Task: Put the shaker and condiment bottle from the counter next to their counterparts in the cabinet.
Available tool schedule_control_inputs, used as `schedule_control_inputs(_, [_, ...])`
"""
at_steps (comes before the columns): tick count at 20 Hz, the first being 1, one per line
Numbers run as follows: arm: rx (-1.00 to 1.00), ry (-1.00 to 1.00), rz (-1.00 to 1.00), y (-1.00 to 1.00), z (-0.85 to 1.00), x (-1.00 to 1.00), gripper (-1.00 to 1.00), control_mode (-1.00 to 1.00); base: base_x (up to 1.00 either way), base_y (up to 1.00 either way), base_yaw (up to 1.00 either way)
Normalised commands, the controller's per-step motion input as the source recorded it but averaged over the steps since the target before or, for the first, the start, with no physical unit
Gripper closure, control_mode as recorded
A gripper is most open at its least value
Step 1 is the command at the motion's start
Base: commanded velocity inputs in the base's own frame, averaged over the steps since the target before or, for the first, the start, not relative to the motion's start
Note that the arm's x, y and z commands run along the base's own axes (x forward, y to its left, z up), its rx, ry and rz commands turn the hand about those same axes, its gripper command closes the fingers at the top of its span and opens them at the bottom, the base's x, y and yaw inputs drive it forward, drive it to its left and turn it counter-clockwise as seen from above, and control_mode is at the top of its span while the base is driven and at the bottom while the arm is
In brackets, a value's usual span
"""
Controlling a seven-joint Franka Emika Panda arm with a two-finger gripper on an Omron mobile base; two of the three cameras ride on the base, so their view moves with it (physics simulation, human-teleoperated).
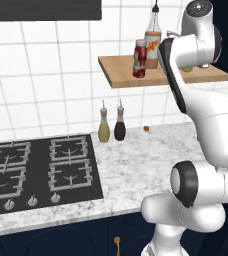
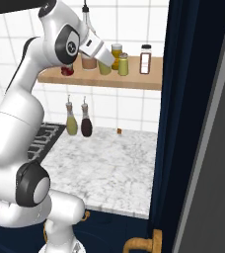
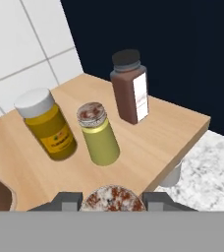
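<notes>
Left base view: the condiment bottle (image 1: 140,59) already stands on the cabinet (image 1: 121,71) beside the orange-labelled bottle (image 1: 153,37), so that half looks done; the arm reaches over the shelf's right part.

Right base view: the counterpart shaker (image 2: 123,64) stands near the amber jar (image 2: 116,55) and the dark jar (image 2: 145,59).

Hand view: the hand (image 3: 112,202) is closed on the shaker (image 3: 112,199), its speckled cap between the tips, above the shelf's front edge just before the counterpart; next, I judge, lower it upright, then release.
</notes>
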Motion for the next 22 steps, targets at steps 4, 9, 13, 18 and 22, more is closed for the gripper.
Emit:
schedule_control_inputs(4, [-0.03, 0.0, 0.03, 0.0, -0.15, 0.04, 1.0, -1.0, 0.0, 0.0, 0.0])
schedule_control_inputs(9, [-0.01, 0.0, 0.03, 0.01, -0.02, 0.13, 1.0, -1.0, 0.0, 0.0, 0.0])
schedule_control_inputs(13, [0.0, 0.0, 0.03, 0.0, 0.0, 0.15, 1.0, -1.0, 0.0, 0.0, 0.0])
schedule_control_inputs(18, [0.0, 0.0, 0.03, 0.0, 0.0, 0.09, 1.0, -1.0, 0.0, 0.0, 0.0])
schedule_control_inputs(22, [0.0, 0.0, 0.03, 0.0, 0.0, 0.05, 1.0, -1.0, 0.0, 0.0, 0.0])
